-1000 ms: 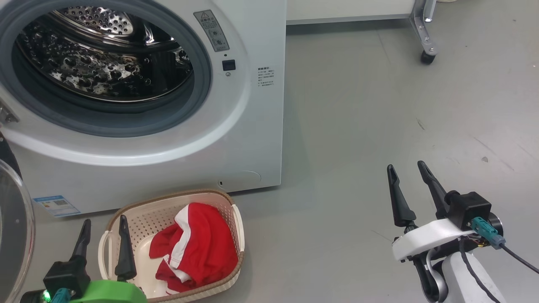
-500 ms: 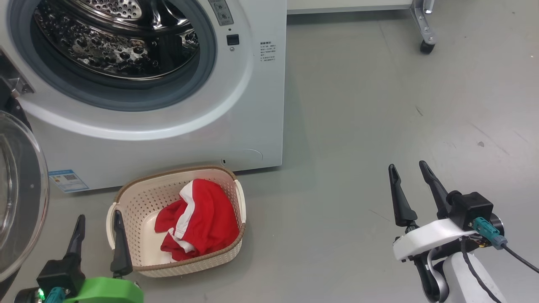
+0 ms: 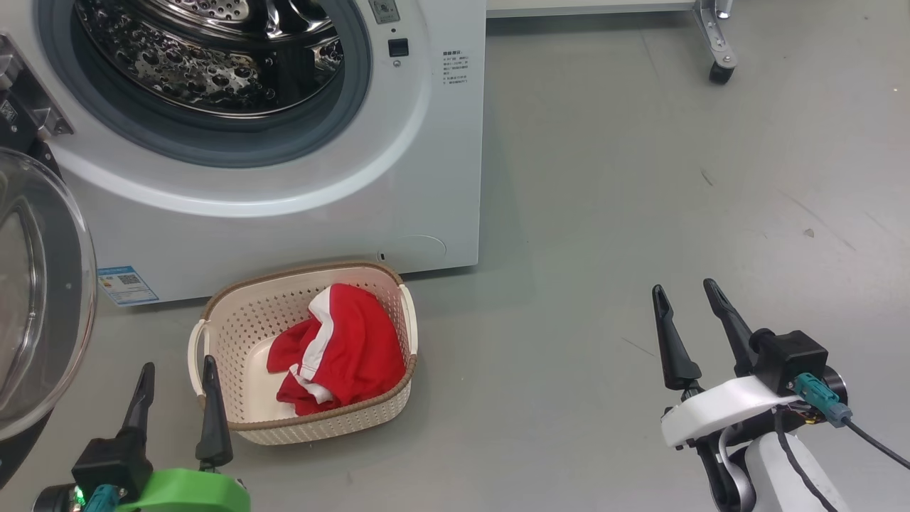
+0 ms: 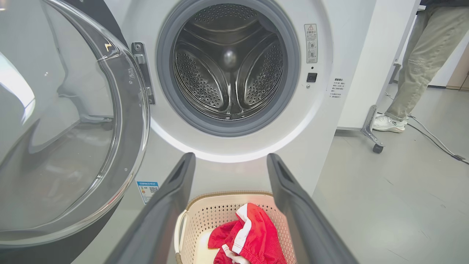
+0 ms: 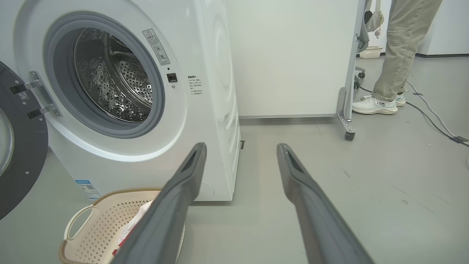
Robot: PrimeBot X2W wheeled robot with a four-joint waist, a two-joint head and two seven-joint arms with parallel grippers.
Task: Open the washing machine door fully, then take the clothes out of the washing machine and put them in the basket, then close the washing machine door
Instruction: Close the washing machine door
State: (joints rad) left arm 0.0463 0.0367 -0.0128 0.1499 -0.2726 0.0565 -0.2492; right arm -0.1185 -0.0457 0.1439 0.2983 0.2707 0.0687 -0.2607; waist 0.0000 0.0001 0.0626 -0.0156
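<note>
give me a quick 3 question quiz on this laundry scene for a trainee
1. True or false: the clothes lie inside the basket.
2. How does the washing machine door stand? A) shut B) swung open to the side C) taken off and lying on the floor
3. Fill in the blank: the left gripper and the right gripper are both ____, holding nothing.

Key: 1 true; 2 B; 3 open
</note>
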